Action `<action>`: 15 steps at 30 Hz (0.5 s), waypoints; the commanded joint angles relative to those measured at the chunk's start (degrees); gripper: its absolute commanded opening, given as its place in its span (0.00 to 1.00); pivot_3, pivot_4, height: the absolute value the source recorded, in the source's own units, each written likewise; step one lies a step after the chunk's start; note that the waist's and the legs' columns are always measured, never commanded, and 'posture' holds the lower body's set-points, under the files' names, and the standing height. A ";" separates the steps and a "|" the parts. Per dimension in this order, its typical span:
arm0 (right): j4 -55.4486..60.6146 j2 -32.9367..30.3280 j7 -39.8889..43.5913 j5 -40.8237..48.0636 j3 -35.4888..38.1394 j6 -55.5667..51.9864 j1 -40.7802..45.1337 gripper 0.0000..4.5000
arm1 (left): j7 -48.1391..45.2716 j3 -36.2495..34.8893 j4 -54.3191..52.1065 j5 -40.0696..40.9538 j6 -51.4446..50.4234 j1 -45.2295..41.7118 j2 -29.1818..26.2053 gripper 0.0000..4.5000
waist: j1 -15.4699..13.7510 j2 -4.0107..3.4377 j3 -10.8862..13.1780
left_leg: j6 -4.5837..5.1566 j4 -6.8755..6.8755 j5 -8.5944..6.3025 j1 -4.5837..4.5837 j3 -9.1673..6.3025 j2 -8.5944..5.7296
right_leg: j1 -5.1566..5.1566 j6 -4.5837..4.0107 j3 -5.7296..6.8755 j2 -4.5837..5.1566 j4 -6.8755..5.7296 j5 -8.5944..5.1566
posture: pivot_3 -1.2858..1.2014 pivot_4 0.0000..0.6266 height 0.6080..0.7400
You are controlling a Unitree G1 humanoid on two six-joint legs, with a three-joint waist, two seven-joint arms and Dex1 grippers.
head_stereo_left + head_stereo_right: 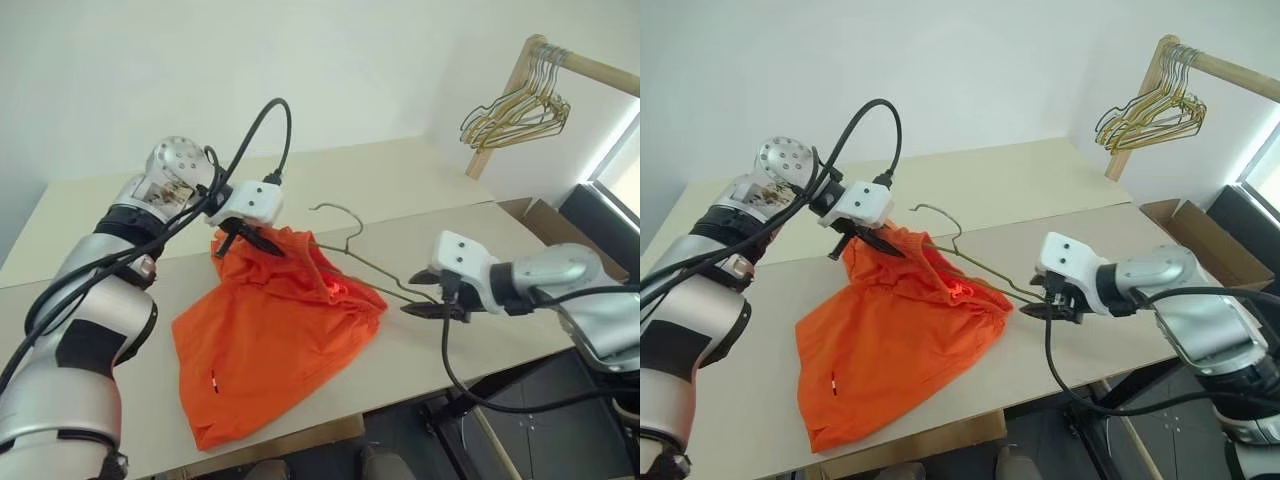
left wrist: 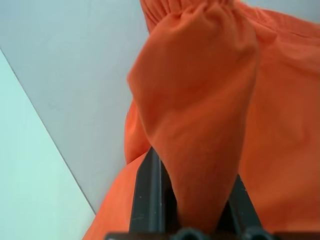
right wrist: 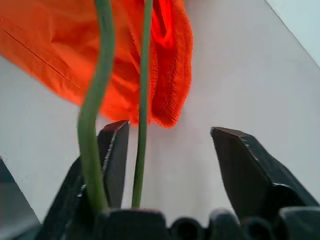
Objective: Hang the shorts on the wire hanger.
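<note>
1 shorts (image 1: 270, 340), 1 wire hanger (image 1: 365, 262) on tabletop (image 1: 400, 190). Left gripper (image 1: 243, 238) angled down, fingers clamped on waistband; right gripper (image 1: 428, 298) fingers apart around hanger wire.

The table (image 1: 420, 180) was viewed from the head, forward and down, by both eye views, which shared nearly the same scene. The shorts (image 2: 200, 100) were seen very close from the left wrist, the wire hanger (image 3: 142, 75) from the right.
</note>
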State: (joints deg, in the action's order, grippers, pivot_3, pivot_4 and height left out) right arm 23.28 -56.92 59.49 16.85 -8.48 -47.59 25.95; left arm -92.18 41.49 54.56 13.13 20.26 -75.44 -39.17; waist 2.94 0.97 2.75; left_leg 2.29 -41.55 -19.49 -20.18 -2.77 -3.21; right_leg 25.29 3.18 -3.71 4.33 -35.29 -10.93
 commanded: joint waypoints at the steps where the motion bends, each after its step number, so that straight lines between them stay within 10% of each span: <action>1: 3.22 -1.77 -2.17 1.94 6.99 -3.23 -3.40 0.93 | -0.32 -1.56 0.26 0.53 -1.34 -0.45 -0.98 0.00 | 0.28 0.00 0.00 | 0.01 -0.02 0.00 -0.04 0.00 0.00 | 0.02 0.00 0.00 0.01 0.00 0.00 | 0.46 0.00 1.00; 15: 12.08 4.34 -7.56 7.57 30.19 -4.76 -30.13 0.99 | -0.32 -8.21 2.54 -1.18 -6.30 0.36 1.03 0.00 | 0.87 0.04 -0.03 | 0.15 -0.11 -0.09 -0.04 -0.02 0.01 | -0.12 0.07 -0.01 -0.02 0.04 0.03 | 0.46 0.00 1.00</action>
State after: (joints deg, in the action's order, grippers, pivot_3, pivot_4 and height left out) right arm 31.80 -53.59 52.52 23.54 19.37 -54.82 -3.07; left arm -92.30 35.81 57.20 11.39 14.86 -73.89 -38.21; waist 3.81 1.00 2.71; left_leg 2.45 -41.67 -19.57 -20.21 -2.77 -3.21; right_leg 25.17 3.27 -3.76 4.33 -35.27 -10.88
